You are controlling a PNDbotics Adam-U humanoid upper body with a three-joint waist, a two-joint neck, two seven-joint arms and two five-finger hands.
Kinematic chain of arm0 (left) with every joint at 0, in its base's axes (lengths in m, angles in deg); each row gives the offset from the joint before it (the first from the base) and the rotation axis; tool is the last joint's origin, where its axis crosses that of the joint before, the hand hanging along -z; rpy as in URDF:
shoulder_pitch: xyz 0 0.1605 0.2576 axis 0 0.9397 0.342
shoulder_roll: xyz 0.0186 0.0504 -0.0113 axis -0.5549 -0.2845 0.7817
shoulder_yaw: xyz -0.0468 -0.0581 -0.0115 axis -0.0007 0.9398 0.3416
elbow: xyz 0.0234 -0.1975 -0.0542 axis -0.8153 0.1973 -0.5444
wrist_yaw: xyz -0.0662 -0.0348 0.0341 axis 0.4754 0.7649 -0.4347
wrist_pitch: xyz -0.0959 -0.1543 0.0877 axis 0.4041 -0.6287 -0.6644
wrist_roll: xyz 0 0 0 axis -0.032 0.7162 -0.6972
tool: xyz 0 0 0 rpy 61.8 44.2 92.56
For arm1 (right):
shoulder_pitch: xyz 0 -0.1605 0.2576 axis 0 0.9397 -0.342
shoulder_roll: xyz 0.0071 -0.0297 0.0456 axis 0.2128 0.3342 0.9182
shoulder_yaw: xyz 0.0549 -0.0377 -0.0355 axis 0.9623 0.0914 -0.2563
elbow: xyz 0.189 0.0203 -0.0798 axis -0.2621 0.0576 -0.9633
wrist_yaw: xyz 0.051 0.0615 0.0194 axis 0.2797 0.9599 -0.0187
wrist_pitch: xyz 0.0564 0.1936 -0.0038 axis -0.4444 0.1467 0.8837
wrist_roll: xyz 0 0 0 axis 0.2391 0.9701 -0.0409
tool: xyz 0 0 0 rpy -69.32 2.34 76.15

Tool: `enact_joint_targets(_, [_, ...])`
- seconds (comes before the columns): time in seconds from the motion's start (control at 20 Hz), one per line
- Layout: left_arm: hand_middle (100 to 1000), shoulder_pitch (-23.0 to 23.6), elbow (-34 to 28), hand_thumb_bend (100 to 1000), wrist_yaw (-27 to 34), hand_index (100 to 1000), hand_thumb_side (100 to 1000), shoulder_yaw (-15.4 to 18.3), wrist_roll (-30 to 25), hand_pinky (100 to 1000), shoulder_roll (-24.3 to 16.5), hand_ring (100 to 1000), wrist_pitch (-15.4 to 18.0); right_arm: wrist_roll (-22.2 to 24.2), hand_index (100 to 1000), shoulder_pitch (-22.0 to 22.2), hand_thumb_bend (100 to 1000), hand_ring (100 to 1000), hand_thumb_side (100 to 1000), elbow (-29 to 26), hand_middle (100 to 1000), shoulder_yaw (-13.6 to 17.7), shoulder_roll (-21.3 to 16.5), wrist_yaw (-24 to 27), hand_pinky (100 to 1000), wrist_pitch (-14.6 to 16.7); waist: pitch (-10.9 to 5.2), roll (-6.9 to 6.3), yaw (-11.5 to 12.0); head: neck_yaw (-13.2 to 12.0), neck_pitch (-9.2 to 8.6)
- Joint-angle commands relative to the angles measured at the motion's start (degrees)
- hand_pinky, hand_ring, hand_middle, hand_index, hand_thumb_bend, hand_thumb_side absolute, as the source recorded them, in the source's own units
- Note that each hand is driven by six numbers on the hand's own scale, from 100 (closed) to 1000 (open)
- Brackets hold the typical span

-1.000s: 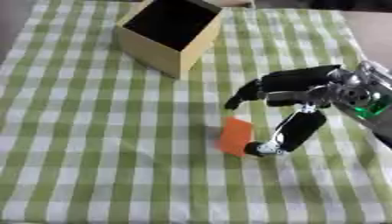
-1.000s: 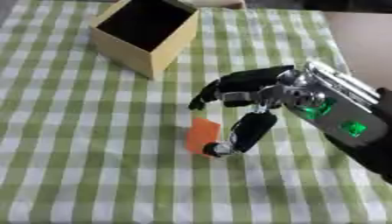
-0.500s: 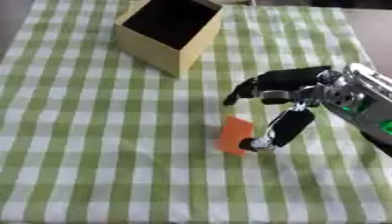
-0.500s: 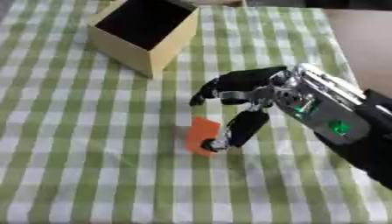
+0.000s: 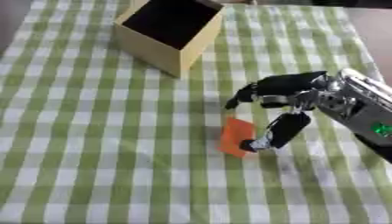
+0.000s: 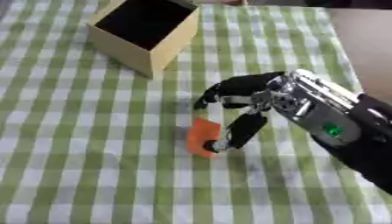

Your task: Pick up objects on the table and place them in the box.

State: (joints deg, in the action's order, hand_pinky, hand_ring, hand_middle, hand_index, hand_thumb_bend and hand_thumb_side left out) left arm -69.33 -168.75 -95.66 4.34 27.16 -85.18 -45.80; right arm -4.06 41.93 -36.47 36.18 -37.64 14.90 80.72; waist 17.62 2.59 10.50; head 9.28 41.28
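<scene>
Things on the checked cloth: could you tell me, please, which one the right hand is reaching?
The flat orange block, where the right hand has its thumb at the block's lower right edge and fingers above. The open-topped tan box stands apart, farther up the table.

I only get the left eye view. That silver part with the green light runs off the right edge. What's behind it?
Observer: In the right eye view the silver wrist joins a black forearm that leaves at the lower right.
Operator: Is the robot hand gripping the orange thing?
Observer: From the right eye, one lower finger of the right robot hand touches the orange block at its right edge. The upper fingers arch above it, not closed on it.
Operator: Any second hand?
Observer: None in either view.
</scene>
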Motion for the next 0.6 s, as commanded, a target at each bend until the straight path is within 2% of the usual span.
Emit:
enact_joint_targets(0.05, [615, -0.63, -1.08, 450, 0.06, 712, 722, -0.02, -0.22, 724, -0.43, 590, 0.16, 0.51, 955, -0.7, 335, 941, 606, -0.24, 853, 0.64, -0.84, 1.02, 919, -0.29, -0.91, -0.15, 0.01, 0.07, -0.3])
enact_joint_targets(0.6, [616, -0.68, -1.08, 450, 0.08, 712, 722, 0.01, -0.31, 724, -0.42, 591, 0.13, -1.0, 945, -0.01, 310, 931, 607, -2.03, 831, 2.68, -1.55, 2.14, 913, -1.66, -1.1, -0.11, -0.19, -0.13, -0.27])
